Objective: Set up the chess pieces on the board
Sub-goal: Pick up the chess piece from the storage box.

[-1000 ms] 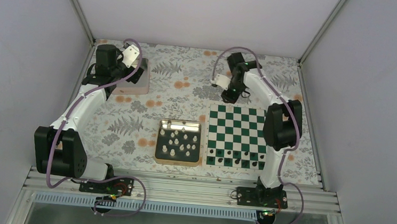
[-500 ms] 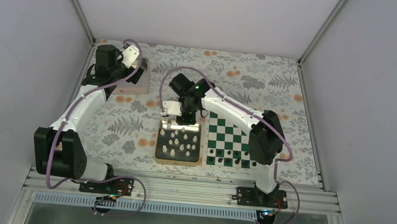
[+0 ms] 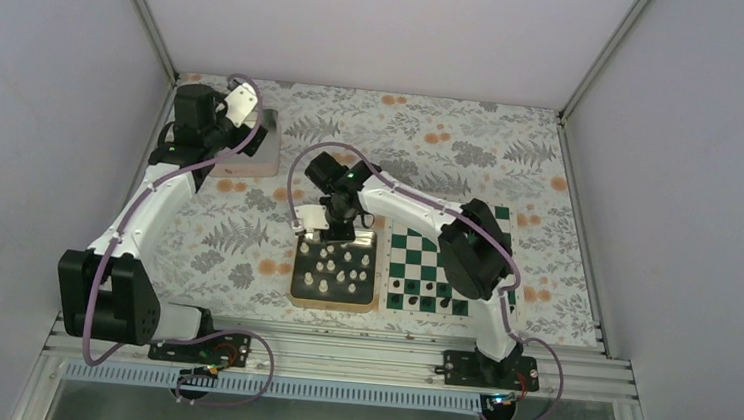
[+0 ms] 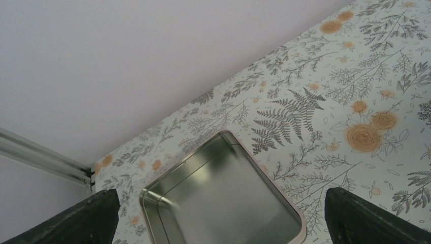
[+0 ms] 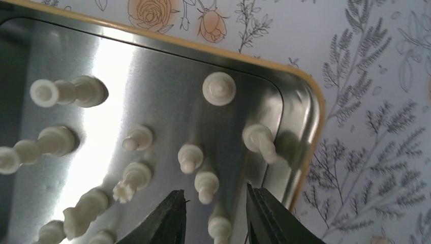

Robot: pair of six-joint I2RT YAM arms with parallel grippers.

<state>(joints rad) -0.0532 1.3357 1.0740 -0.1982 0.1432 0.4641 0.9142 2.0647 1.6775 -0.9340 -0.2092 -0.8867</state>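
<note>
No legible text, label, brand, number or sign appears on the board (image 3: 412, 263), the gold-rimmed tray (image 3: 332, 305) or the floral table cover (image 3: 434, 140).

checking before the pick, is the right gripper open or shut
Open. The right gripper hangs over the tray; its fingers stand apart with a white piece untouched between them.

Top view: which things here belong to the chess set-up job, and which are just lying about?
Job: white chess pieces, board, right gripper above the pieces, black pieces on the board, gold-rimmed tray.
Lying about: empty tin at far left.
</note>
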